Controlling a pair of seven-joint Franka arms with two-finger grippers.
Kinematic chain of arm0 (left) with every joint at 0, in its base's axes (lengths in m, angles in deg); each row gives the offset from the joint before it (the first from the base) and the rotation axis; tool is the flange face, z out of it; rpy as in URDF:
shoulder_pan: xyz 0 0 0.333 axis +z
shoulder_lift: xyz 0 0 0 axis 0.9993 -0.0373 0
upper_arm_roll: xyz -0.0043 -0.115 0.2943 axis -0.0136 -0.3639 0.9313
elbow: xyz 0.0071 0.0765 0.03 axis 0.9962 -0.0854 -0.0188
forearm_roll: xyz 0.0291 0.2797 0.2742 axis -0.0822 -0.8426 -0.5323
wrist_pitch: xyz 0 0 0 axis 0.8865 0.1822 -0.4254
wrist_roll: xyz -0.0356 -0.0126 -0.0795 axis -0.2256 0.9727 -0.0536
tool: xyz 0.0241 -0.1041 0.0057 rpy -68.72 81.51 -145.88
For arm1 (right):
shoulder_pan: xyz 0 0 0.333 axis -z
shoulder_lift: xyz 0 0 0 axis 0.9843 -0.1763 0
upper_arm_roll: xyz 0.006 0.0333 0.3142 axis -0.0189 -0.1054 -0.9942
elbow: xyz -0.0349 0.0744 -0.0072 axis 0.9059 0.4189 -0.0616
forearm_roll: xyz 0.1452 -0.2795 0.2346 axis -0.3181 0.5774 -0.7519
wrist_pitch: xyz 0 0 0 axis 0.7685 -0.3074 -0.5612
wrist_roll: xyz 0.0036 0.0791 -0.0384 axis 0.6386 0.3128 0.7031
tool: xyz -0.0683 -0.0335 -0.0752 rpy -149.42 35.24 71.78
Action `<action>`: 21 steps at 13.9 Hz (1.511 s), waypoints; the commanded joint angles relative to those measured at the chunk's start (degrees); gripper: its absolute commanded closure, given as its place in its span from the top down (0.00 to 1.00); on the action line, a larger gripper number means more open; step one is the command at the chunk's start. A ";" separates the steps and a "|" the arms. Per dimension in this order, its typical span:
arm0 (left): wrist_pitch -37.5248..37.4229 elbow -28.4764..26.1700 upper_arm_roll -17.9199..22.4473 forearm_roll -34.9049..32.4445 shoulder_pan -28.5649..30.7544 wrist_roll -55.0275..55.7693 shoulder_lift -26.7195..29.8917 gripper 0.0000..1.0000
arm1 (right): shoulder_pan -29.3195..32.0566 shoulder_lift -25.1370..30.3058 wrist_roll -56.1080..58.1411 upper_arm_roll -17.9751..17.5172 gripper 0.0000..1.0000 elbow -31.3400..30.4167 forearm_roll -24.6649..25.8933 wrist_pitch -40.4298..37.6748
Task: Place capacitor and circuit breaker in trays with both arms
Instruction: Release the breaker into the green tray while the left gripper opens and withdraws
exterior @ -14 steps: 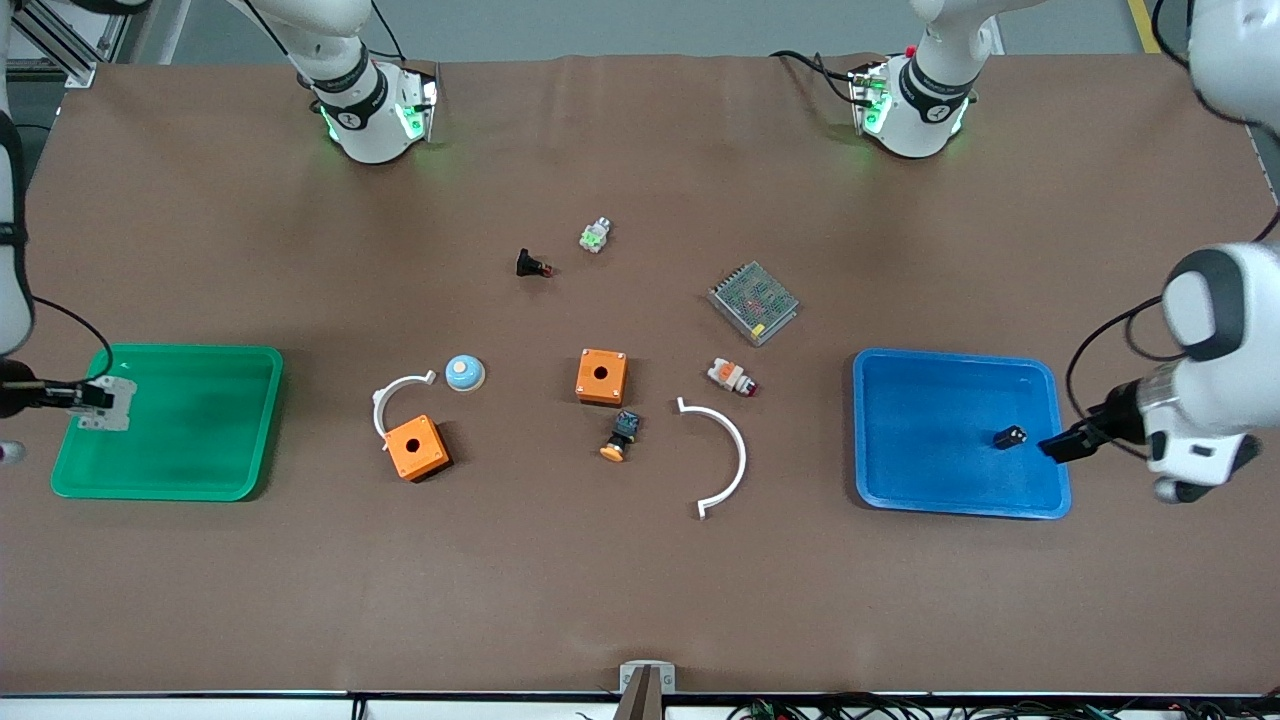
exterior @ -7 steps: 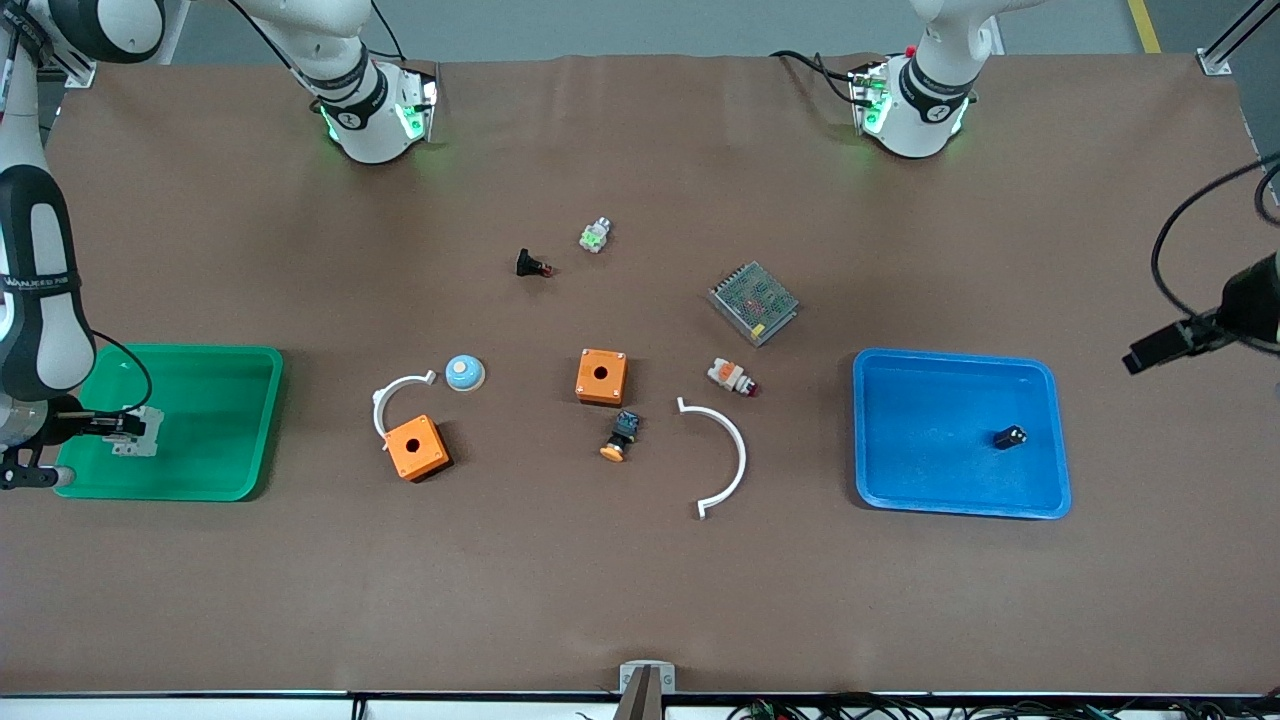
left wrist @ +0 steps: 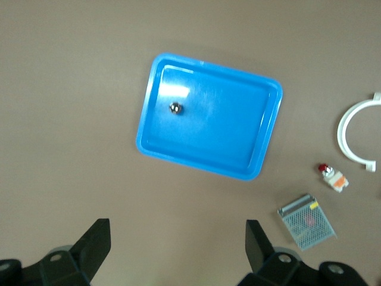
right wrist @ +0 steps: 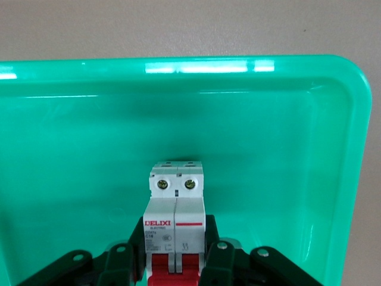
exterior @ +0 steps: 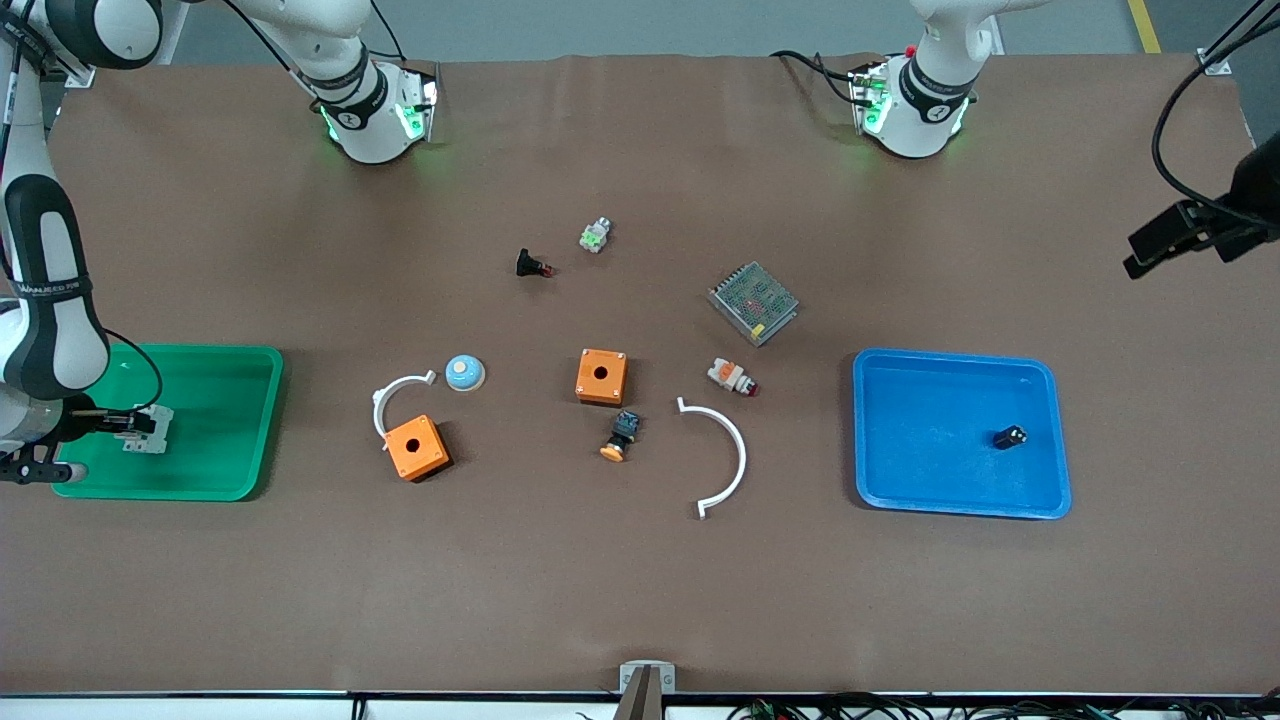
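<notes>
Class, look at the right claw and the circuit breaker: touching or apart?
Touching. The right wrist view shows the right claw with its fingers pressed against both sides of the circuit breaker.

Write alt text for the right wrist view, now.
The right gripper holds the white circuit breaker by its sides, red toggles toward the camera, in the green tray. Brown table shows past the tray's rim.
</notes>
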 commanded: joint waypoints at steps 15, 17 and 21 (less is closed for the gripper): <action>0.01 -1.03 2.93 1.52 -3.34 -1.72 0.46 1.00 | -22.15 44.45 -26.72 -1.91 1.00 -11.17 0.59 -36.05; 0.44 -2.69 2.84 3.27 -3.43 -1.81 1.16 0.99 | -21.98 45.08 -26.29 -1.56 1.00 -9.69 -1.76 -35.87; 0.89 -5.07 0.47 3.02 -3.34 -2.07 3.01 1.00 | -19.97 44.47 -25.67 -1.29 1.00 -4.42 -4.42 -35.52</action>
